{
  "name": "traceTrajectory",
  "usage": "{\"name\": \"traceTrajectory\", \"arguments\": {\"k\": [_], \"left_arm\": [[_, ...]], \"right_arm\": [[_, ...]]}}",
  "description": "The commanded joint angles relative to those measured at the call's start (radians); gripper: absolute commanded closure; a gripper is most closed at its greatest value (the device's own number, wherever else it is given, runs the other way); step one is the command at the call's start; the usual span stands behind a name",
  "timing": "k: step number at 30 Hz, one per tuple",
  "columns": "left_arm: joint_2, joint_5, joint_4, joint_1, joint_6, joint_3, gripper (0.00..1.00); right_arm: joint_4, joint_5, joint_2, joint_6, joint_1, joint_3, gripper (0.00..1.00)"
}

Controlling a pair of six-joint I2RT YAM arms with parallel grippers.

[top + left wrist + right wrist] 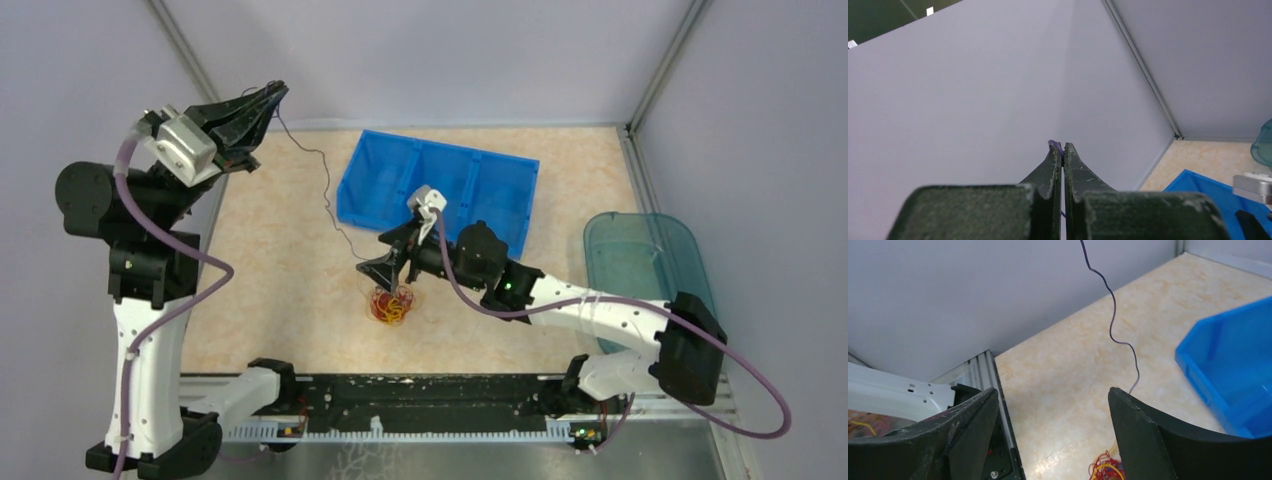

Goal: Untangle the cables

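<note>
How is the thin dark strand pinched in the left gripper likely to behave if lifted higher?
Probably very floppy: the dark strand hangs in loose waves from the shut left gripper. Likely very light, being so thin. Its lower end runs toward the red-orange tangle, so lifting might drag that along.

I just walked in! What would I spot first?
A long dark strand hangs through the air, pinched in the left claw held high at the far left. Below the open right claw sits a small red and orange tangle, near a bright blue bin.
</note>
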State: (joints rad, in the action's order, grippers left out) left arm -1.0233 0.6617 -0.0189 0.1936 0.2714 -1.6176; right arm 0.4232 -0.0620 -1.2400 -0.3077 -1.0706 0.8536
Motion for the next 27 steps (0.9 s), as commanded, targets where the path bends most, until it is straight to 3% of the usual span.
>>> {"name": "traceTrajectory", "arguments": {"k": [1, 7, 13, 17, 23, 27], "left_arm": [[0.050, 0.039, -0.015, -0.005, -0.035, -0.010, 1.00], [0.062, 0.048, -0.011, -0.006, -0.044, -0.002, 1.00], [0.071, 0.052, -0.009, -0.006, -0.035, 0.001, 1.00], [0.077, 0.055, -0.009, -0.006, -0.031, 0.007, 1.00], [0.087, 0.051, -0.025, -0.005, -0.032, 0.027, 1.00], [0.091, 0.054, -0.029, -0.006, -0.035, 0.029, 1.00]], "right_arm": [[0.005, -0.227, -0.073, 0.014, 0.040, 0.131, 0.20], [0.008, -0.228, -0.202, 0.024, 0.050, 0.229, 0.22], [0.079, -0.458, -0.323, -0.044, 0.052, 0.300, 0.28], [0.155, -0.526, -0.357, -0.090, 0.051, 0.286, 0.29], [0.145, -0.512, -0.373, -0.100, 0.050, 0.290, 0.39], [0.092, -0.437, -0.391, -0.079, 0.050, 0.320, 0.35]]}}
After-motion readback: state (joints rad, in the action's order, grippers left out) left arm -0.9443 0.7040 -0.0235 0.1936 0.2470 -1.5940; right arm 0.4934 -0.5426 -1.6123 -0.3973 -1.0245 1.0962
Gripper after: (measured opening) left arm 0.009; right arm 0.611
